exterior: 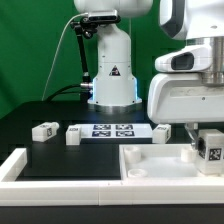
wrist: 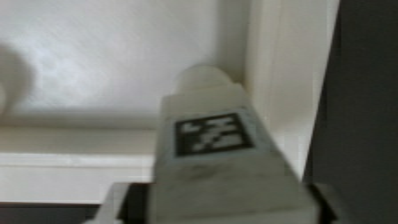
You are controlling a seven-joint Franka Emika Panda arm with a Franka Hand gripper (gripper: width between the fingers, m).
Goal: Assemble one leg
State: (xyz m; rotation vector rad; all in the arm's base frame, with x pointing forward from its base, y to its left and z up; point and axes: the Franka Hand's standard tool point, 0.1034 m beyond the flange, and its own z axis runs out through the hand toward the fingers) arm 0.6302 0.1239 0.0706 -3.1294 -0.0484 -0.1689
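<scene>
My gripper (exterior: 208, 148) is closing on a leg (exterior: 212, 152), a small white block with a black-and-white tag. The leg is over the exterior view's right end of the large flat white piece (exterior: 150, 162). In the wrist view the leg (wrist: 217, 140) stands between the fingers (wrist: 128, 206), its tip pointing into a recessed corner of the white piece (wrist: 107, 70). I cannot tell whether the tip touches it. Three more legs lie on the black table: two at the left (exterior: 43, 130) (exterior: 73, 135) and one right of the middle (exterior: 161, 133).
The marker board (exterior: 112, 130) lies flat between the loose legs, in front of the robot base (exterior: 110, 75). A white raised border (exterior: 20, 165) runs along the table's front and the exterior view's left. The arm's white body (exterior: 190, 95) hangs over the right side.
</scene>
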